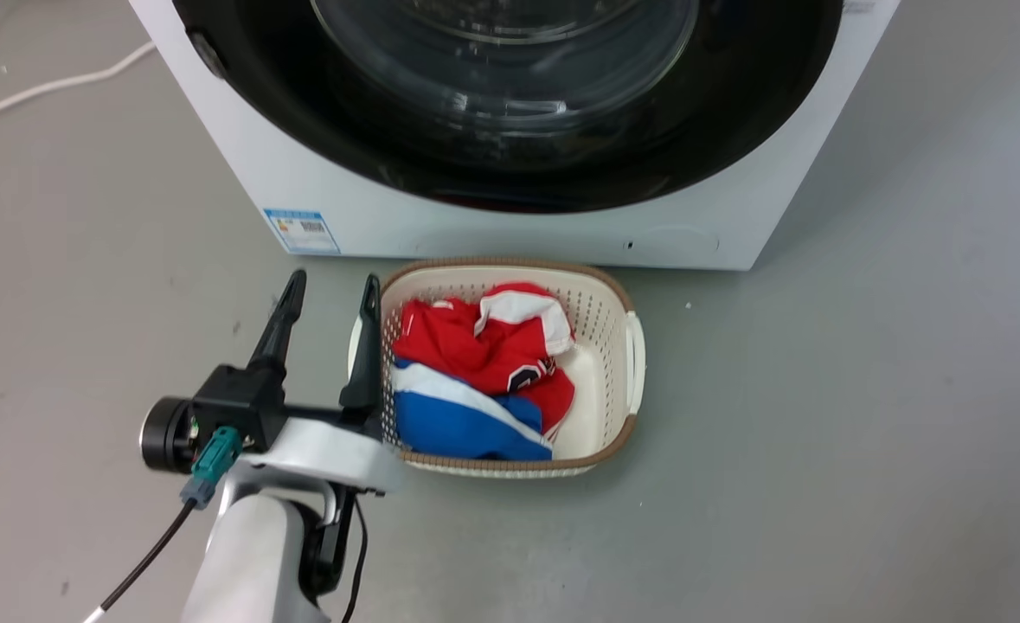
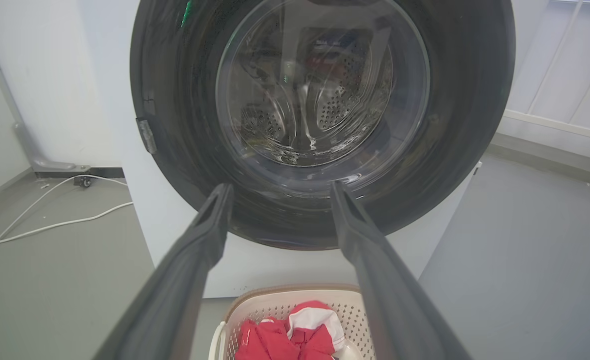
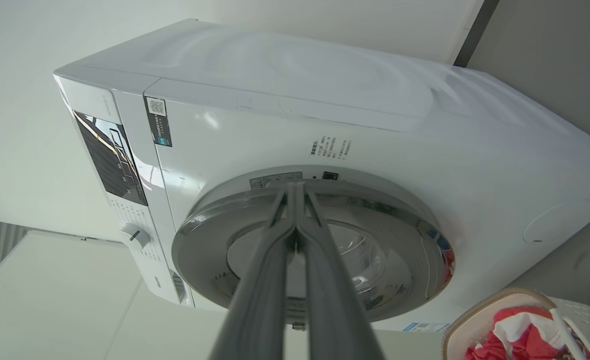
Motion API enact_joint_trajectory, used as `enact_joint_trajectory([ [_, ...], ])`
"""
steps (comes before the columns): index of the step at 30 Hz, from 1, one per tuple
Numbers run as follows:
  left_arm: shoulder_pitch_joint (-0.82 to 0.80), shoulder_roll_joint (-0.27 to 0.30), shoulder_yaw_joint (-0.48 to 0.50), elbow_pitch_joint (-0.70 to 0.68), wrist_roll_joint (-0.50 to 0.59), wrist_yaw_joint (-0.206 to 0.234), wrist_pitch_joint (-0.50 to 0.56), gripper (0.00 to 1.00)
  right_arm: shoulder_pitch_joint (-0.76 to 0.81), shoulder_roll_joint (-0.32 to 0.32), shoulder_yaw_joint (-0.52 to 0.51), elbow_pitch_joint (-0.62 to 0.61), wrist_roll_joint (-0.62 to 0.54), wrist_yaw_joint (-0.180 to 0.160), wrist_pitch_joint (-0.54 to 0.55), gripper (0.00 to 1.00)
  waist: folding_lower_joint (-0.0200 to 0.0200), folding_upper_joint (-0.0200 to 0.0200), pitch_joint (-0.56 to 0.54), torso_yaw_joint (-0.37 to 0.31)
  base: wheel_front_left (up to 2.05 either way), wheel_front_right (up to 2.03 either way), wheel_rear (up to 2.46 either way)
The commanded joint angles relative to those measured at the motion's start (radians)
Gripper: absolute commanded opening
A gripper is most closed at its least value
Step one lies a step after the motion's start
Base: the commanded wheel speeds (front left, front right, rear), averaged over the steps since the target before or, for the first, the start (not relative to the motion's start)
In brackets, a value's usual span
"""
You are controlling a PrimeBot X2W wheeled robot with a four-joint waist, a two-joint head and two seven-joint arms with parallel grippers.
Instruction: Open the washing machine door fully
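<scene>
The white washing machine (image 1: 492, 229) stands at the top of the head view. The washing machine door (image 1: 717, 130), a glossy black disc with a clear glass bowl, stands slightly ajar. My left gripper (image 1: 332, 284) is open and empty. It hovers well above the floor just short of the machine, left of the basket. In the left wrist view this gripper (image 2: 279, 192) points at the lower part of the door (image 2: 184, 150), with a small latch piece (image 2: 147, 135) on the door's left rim. My right gripper (image 3: 295, 186) is shut and empty, its tips lined up with the door's (image 3: 204, 240) rim.
A white perforated laundry basket (image 1: 622, 346) with red, white and blue clothes sits on the grey floor right in front of the machine. White cables (image 1: 51, 86) run across the floor to the left. A blue label (image 1: 302, 231) marks the machine's lower corner.
</scene>
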Motion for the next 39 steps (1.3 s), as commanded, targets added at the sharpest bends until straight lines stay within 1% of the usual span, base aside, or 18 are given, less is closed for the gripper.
enact_joint_trajectory([
  [1,-0.026,-0.002,-0.010,-0.011,-0.004,0.007,-0.003,1.00,-0.059,-0.031,0.010,0.040,0.007,0.000,0.029,0.00,-0.0001,-0.0001,0.049,0.016,0.00,0.00,0.00],
  [6,-0.071,-0.001,-0.046,-0.045,-0.019,0.023,-0.003,1.00,-0.246,-0.120,0.067,0.161,0.003,0.000,0.139,0.00,-0.0001,-0.0001,0.116,0.040,0.00,0.00,0.00],
  [7,-0.077,-0.002,-0.052,-0.054,-0.022,0.027,-0.003,1.00,-0.285,-0.129,0.079,0.180,0.008,0.000,0.161,0.00,-0.0001,-0.0001,0.129,0.043,0.00,0.00,0.00],
  [12,-0.094,-0.001,-0.085,-0.101,-0.034,0.051,-0.003,1.00,-0.460,-0.173,0.160,0.270,-0.047,0.000,0.230,0.00,-0.0001,-0.0001,0.182,0.063,0.00,0.00,0.00],
  [17,-0.108,-0.001,-0.110,-0.137,-0.047,0.071,-0.003,1.00,-0.613,-0.175,0.223,0.347,-0.108,0.000,0.260,0.00,-0.0001,-0.0001,0.223,0.084,0.00,0.00,0.00],
  [19,-0.112,-0.001,-0.121,-0.145,-0.049,0.077,-0.003,1.00,-0.662,-0.177,0.242,0.371,-0.132,0.000,0.264,0.00,-0.0001,-0.0001,0.235,0.094,0.00,0.00,0.00],
  [20,-0.112,-0.001,-0.121,-0.145,-0.049,0.077,-0.003,1.00,-0.662,-0.177,0.242,0.371,-0.132,0.000,0.264,0.00,-0.0001,-0.0001,0.235,0.094,0.00,0.00,0.00],
  [21,-0.116,-0.001,-0.130,-0.150,-0.053,0.081,-0.003,1.00,-0.699,-0.179,0.266,0.394,-0.170,0.000,0.264,0.00,-0.0001,-0.0001,0.244,0.103,0.00,0.00,0.00],
  [31,-0.131,-0.002,-0.166,-0.160,-0.064,0.094,-0.003,1.00,-0.817,-0.164,0.317,0.470,-0.263,0.000,0.271,0.00,-0.0001,-0.0001,0.276,0.131,0.00,0.00,0.00],
  [37,-0.147,-0.002,-0.179,-0.162,-0.073,0.101,-0.003,1.00,-0.862,-0.160,0.329,0.502,-0.291,0.000,0.301,0.00,-0.0001,-0.0001,0.292,0.139,0.00,0.00,0.00],
  [39,-0.150,-0.002,-0.179,-0.162,-0.074,0.102,-0.003,1.00,-0.867,-0.155,0.337,0.504,-0.293,0.000,0.327,0.00,-0.0001,-0.0001,0.297,0.140,0.00,0.00,0.00],
])
